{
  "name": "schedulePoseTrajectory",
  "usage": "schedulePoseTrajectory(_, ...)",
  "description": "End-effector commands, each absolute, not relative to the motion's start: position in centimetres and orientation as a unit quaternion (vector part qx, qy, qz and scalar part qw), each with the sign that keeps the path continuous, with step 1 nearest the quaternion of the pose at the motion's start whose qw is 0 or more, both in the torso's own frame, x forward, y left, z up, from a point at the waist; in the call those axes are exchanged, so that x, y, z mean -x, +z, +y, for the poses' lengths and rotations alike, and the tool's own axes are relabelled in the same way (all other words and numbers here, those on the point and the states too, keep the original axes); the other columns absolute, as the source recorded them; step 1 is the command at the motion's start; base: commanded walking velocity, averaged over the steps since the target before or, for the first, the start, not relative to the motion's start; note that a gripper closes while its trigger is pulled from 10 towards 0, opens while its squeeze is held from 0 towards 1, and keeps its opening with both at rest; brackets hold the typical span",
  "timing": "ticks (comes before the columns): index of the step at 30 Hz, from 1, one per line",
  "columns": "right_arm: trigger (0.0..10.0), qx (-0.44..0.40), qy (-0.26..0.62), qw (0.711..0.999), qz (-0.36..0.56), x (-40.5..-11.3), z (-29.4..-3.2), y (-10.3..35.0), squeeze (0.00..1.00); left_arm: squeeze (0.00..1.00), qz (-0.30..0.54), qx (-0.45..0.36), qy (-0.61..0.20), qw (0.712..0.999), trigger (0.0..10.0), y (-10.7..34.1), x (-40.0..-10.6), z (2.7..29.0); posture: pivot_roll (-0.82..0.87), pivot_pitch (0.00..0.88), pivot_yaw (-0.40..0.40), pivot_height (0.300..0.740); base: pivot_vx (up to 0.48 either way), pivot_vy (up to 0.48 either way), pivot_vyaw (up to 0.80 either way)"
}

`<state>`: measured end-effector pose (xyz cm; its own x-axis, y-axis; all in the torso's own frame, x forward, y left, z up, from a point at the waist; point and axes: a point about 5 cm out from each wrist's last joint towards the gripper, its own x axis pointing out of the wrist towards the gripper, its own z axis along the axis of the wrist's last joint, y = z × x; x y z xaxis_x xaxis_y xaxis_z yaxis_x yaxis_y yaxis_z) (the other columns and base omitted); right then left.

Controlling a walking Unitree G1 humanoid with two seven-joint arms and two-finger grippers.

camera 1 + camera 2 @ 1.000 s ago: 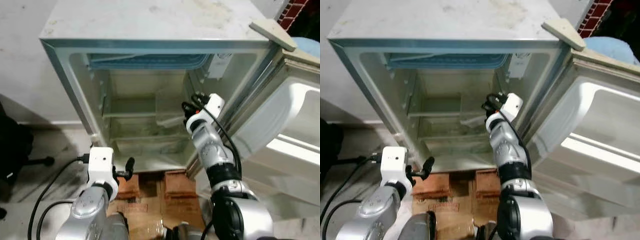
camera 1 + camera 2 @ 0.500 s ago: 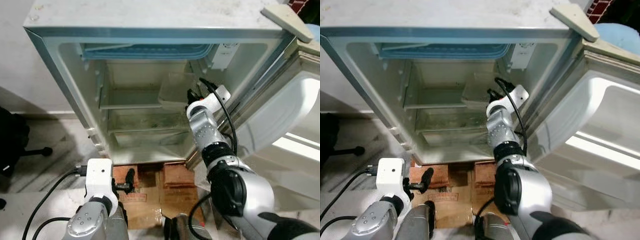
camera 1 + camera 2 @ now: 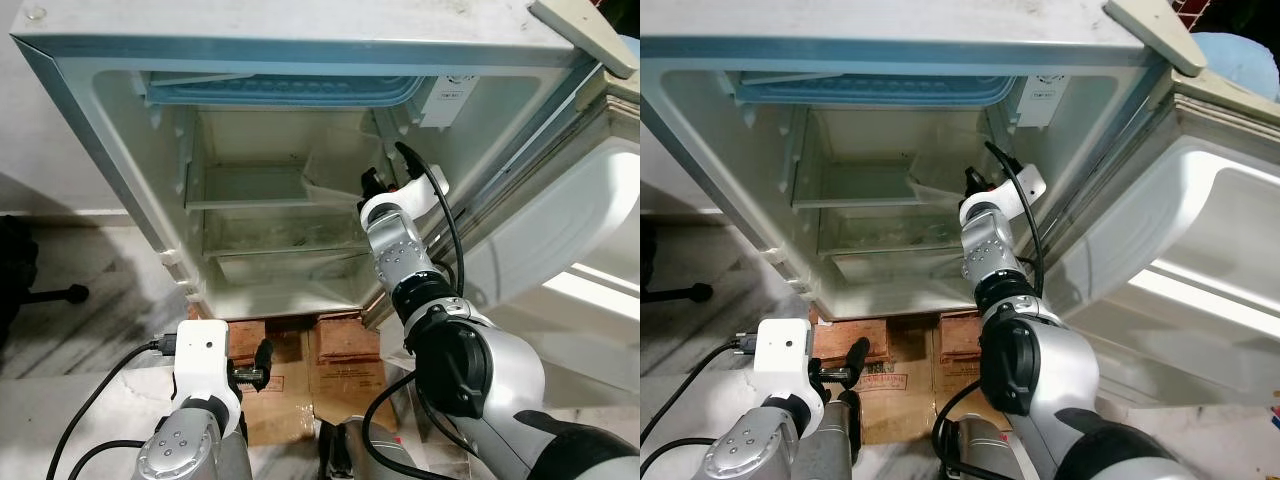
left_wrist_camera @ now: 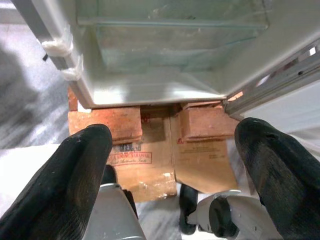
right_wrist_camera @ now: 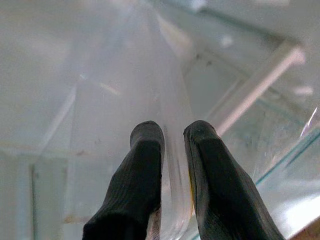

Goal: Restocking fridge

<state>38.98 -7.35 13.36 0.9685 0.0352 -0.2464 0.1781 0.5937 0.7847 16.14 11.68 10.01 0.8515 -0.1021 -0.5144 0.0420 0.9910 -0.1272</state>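
Reaching into the fridge [image 3: 120,150], right claw [image 5: 172,150] apparently pinches a clear tray [image 3: 335,180].

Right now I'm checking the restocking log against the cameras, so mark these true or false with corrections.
1. The fridge door stands open. True.
2. The right tool is shut on a clear tray inside the fridge. True.
3. The left tool grips a bottle. False: it is open, holding nothing.
4. The fridge rests on bricks. True.
5. The shelves are full of food. False: no food shows.
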Motion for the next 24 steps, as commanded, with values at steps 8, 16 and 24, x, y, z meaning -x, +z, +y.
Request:
schedulePoseTrajectory(8, 10.0, -0.436, -0.008, 0.895, 0.094, -39.6, -7.2, 15.0, 1.0, 0.0, 0.267, 0.069, -0.029, 0.961, 10.0, 10.2, -16.4, 11.2, 0.28, 0.254, -0.145, 0.74, 0.0, 0.0, 0.0)
schedulePoseTrajectory(16, 10.0, -0.377, 0.027, 0.925, 0.047, -40.4, -8.4, 16.9, 1.0, 0.0, 0.252, 0.068, -0.032, 0.965, 10.0, 10.2, -17.9, 11.1, 0.25, 0.221, -0.146, 0.74, 0.0, 0.0, 0.0)
schedulePoseTrajectory(24, 10.0, -0.334, 0.093, 0.937, 0.038, -40.4, -8.8, 17.0, 1.0, 0.0, 0.236, 0.067, -0.035, 0.969, 10.0, 10.4, -19.2, 11.0, 0.24, 0.176, -0.156, 0.74, 0.0, 0.0, 0.0)
